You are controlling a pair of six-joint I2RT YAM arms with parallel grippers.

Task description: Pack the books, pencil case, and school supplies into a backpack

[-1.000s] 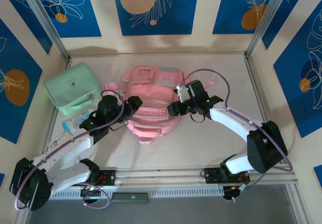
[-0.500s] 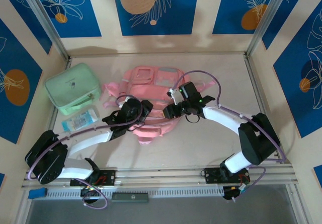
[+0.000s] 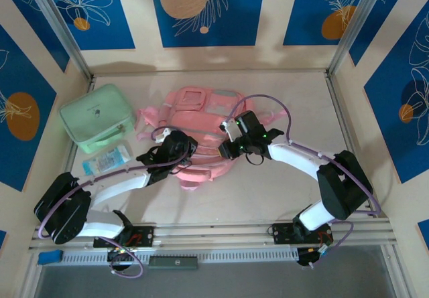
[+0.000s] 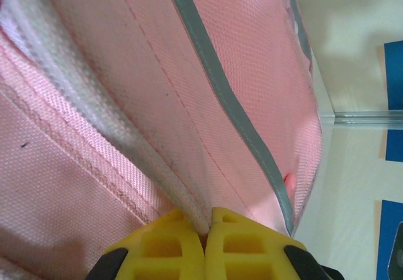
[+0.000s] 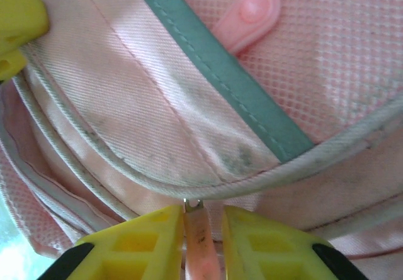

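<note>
Moved left end effector (image 4: 206,222) onto large pink fabric backpack (image 3: 201,104) lying flat on table (image 3: 268,184); clamped it tight on white piped seam (image 4: 94,104) at backpack's near edge. Narrowed right end effector (image 5: 203,216) around pink zip pull (image 5: 200,237); grip unconfirmed. Probably bracing to unzip for packing.

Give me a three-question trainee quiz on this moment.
1. True or false: the left gripper is shut on the backpack.
2. What lies between the fingers of the right gripper? A a book; B the pink zipper pull; C a bottle.
3. Fill in: in the top view, the mint-green case sits to the backpack's ___.
Key: 1 true; 2 B; 3 left.
</note>
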